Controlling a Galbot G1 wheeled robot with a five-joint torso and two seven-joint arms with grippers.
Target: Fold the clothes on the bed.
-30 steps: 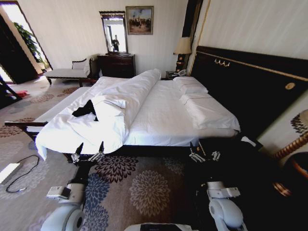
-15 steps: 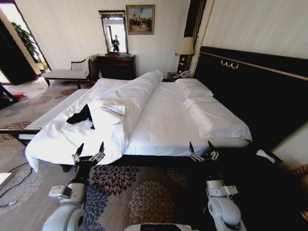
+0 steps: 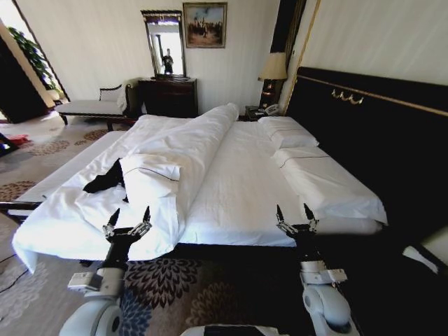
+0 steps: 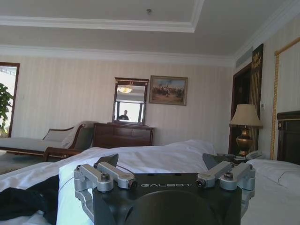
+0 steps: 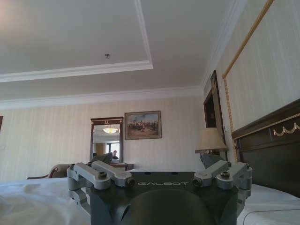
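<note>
The clothes, a crumpled black T-shirt [image 3: 103, 180], lie on the bed's [image 3: 238, 185] left part, beside a folded-back flap of the white duvet [image 3: 183, 143]. In the left wrist view the black T-shirt [image 4: 23, 204] shows low beyond the gripper. My left gripper [image 3: 127, 218] is held about level and open at the bed's near edge, a short way in front of the T-shirt and apart from it. At the near edge further right, my right gripper [image 3: 294, 213] points forward and slightly up, open and holding nothing. The wrist views show the left gripper [image 4: 161, 163] and the right gripper [image 5: 157, 163] with fingers spread.
A tall dark headboard [image 3: 364, 133] runs along the right, with pillows [image 3: 329, 183] below it. A dresser [image 3: 168, 94] with a mirror, a lamp [image 3: 273, 68] and an upholstered bench [image 3: 82, 107] stand along the far wall. Patterned carpet [image 3: 168, 280] lies between me and the bed.
The whole view has shifted: the bed now looks larger and closer and reaches up to both grippers. Both arms keep the same raised pose with open fingers.
</note>
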